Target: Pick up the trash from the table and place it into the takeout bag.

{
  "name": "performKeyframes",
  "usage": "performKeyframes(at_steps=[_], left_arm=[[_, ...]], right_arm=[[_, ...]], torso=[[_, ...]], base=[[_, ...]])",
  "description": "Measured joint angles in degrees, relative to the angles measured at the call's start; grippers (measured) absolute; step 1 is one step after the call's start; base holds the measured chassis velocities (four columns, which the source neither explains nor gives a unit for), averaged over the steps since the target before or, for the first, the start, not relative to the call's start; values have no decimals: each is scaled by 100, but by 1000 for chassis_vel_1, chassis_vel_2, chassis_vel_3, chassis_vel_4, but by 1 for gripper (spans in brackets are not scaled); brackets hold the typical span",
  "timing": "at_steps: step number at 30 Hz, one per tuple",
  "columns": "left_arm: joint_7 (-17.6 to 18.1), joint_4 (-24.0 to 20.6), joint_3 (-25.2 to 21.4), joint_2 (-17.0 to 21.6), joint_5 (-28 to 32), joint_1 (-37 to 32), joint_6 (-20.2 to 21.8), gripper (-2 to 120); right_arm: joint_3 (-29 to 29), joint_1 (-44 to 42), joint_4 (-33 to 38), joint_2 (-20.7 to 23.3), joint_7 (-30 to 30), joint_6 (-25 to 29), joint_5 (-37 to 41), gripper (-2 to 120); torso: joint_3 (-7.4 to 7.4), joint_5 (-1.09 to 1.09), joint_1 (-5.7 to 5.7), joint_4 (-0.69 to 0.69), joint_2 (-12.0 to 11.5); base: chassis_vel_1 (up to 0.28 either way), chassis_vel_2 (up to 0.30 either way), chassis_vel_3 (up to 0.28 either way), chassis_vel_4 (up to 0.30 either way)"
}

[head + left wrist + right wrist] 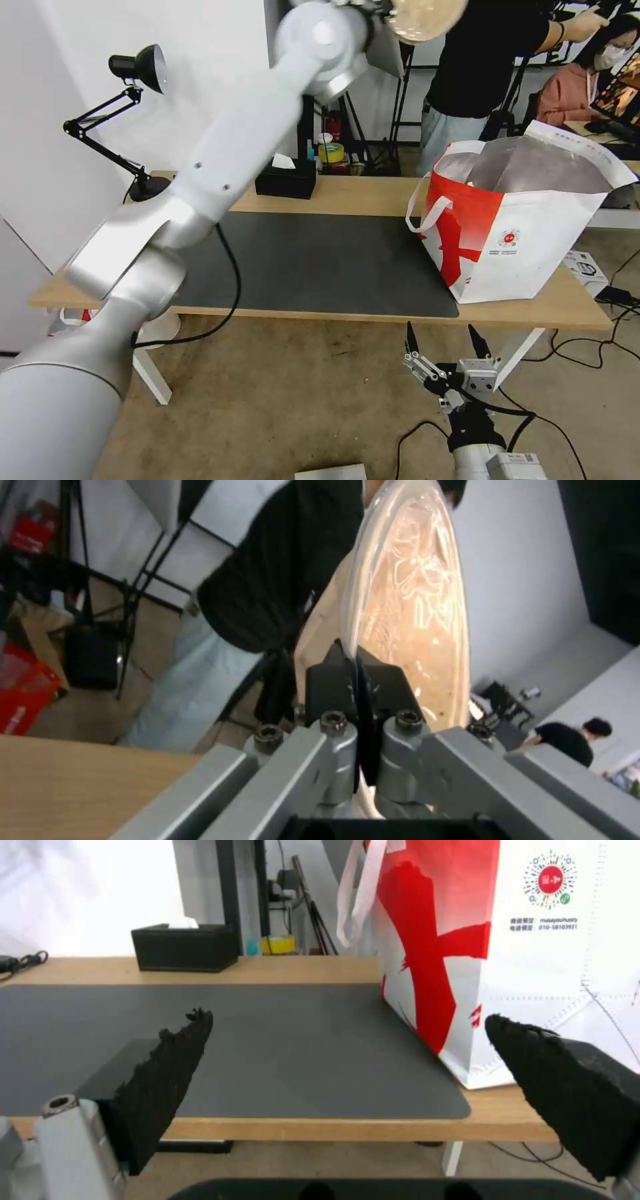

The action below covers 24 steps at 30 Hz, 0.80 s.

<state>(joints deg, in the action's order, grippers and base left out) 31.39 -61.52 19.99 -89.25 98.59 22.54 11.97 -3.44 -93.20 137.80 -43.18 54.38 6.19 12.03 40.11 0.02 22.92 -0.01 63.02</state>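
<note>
Between left claw (357, 680) pads: beige bowl (407, 595)

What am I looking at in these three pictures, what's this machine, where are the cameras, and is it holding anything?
This is a wheeled robot with two arms, each ending in a pincer. One picture comes from a camera on its head, looking down at a long light-wood table; the other two come from cameras on its wrists.

On the table lie a large dark grey mat, a black tissue box at the far edge, and a large white takeout bag with a red pattern, standing open on the robot's right.

The left pincer is raised high above the table's far side, closed on the rim of a beige paper bowl, which is tipped on its side. The right pincer hangs open and empty, low in front of the table's near edge, facing the bag.
</note>
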Motion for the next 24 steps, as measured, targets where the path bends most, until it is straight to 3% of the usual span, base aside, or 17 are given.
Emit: performKeyframes(at_steps=[5,15,24], left_arm=[[-240,498,323,-324,20,161,73,0],[-789,617,718,-316,106,-159,263,0],[-1005,816,844,-304,123,-356,294,0]], right_arm=[[0,0,0,0,0,0,0,100],[0,0,0,0,0,0,0,100],[0,0,0,0,-1,0,0,100]], torso=[[0,0,0,0,0],[0,-2,0,3,0],[0,-2,0,2,0]], base=[[0,0,0,0],[0,0,0,0],[0,0,0,0]])
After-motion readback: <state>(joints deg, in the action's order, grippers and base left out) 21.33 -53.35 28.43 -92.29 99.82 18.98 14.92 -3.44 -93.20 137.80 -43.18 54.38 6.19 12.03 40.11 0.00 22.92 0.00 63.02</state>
